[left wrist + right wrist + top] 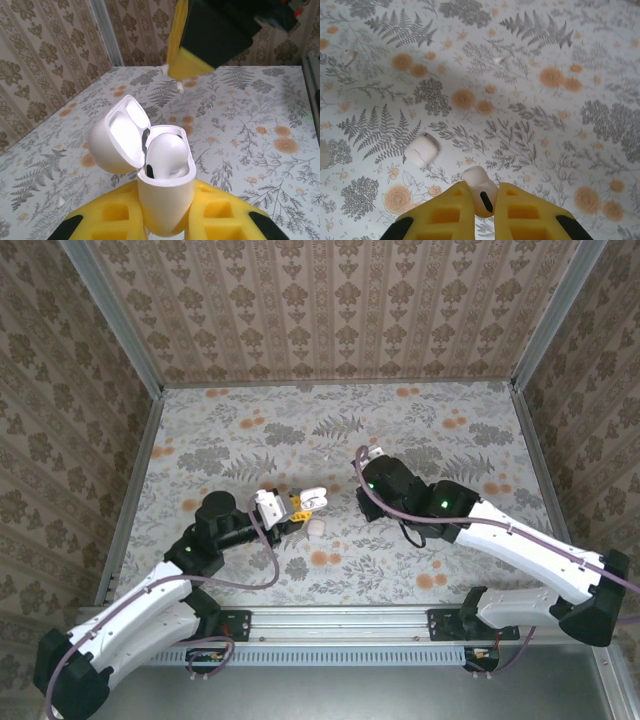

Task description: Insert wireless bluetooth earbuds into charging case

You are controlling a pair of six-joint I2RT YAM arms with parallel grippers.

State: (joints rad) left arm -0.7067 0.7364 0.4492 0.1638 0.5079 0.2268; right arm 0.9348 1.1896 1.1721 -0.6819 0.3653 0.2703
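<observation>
The charging case [165,197] is standing upright between the yellow pads of the left gripper [165,217], which is clenching it by the lower body. In the top view this is happening near the middle of the table [450,400], a little left of centre. Its hinged lid [119,135] is hanging open to the left, showing a hollow white inside. One white earbud [167,155] is sitting in the case's open mouth, its rounded head poking above the rim. I cannot tell whether the well beside it is taken.

The right gripper [483,196] is grasping a second earbud [478,181] between its yellow fingertips, above the floral tabletop and apart from the case. A smaller, squarer white piece [421,151] is lying on the table near this gripper, touching neither gripper.
</observation>
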